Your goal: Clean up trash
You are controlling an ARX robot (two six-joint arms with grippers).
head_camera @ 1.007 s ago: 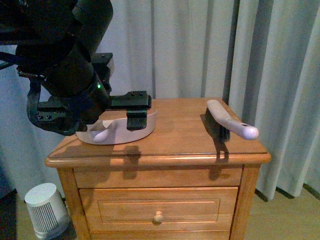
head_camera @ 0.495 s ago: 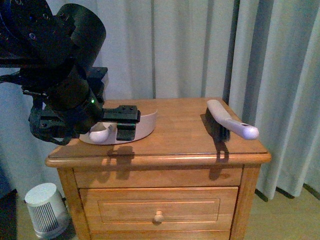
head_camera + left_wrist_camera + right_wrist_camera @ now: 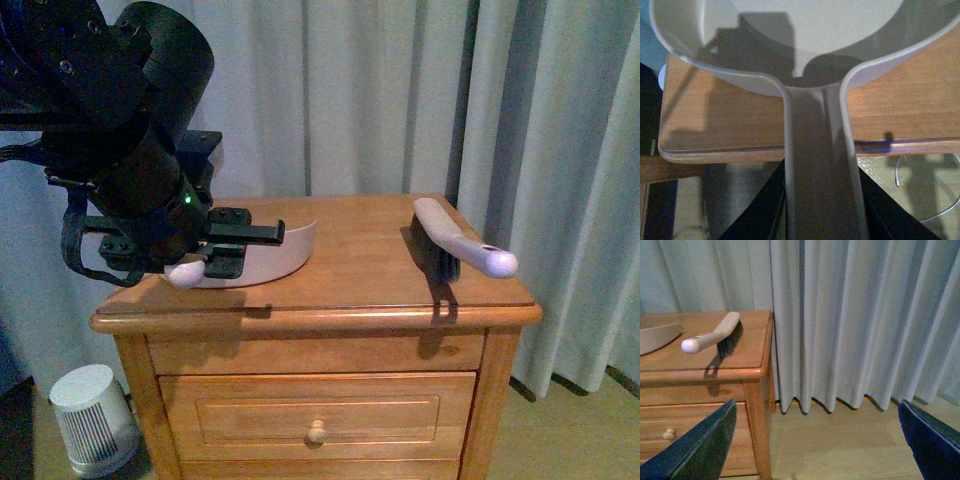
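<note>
My left gripper point(image 3: 238, 246) is closed on the handle of the pale pink dustpan point(image 3: 285, 250). In the left wrist view the handle runs straight down between my two dark fingers point(image 3: 762, 212), which press against it on either side. The pan's bowl sits on the wooden nightstand point(image 3: 380, 285), near the left front corner of its top, and the rounded end of the handle pokes out past the table's edge. From the wrist I look into part of the bowl (the part that shows is bare and shadowed).

I cannot tell where the trash lies. None of my views shows a white wad, so I cannot place it relative to either hand.

My right gripper point(image 3: 816, 407) is spread wide with nothing between its fingers point(image 3: 702, 450). It hangs off to the right of the nightstand, over the wooden floor and in front of the curtain point(image 3: 855, 320).

The brush point(image 3: 455, 245) rests on the right side of the tabletop, well apart from the dustpan. Its bristles are down and its pale handle reaches past the front right edge.
</note>
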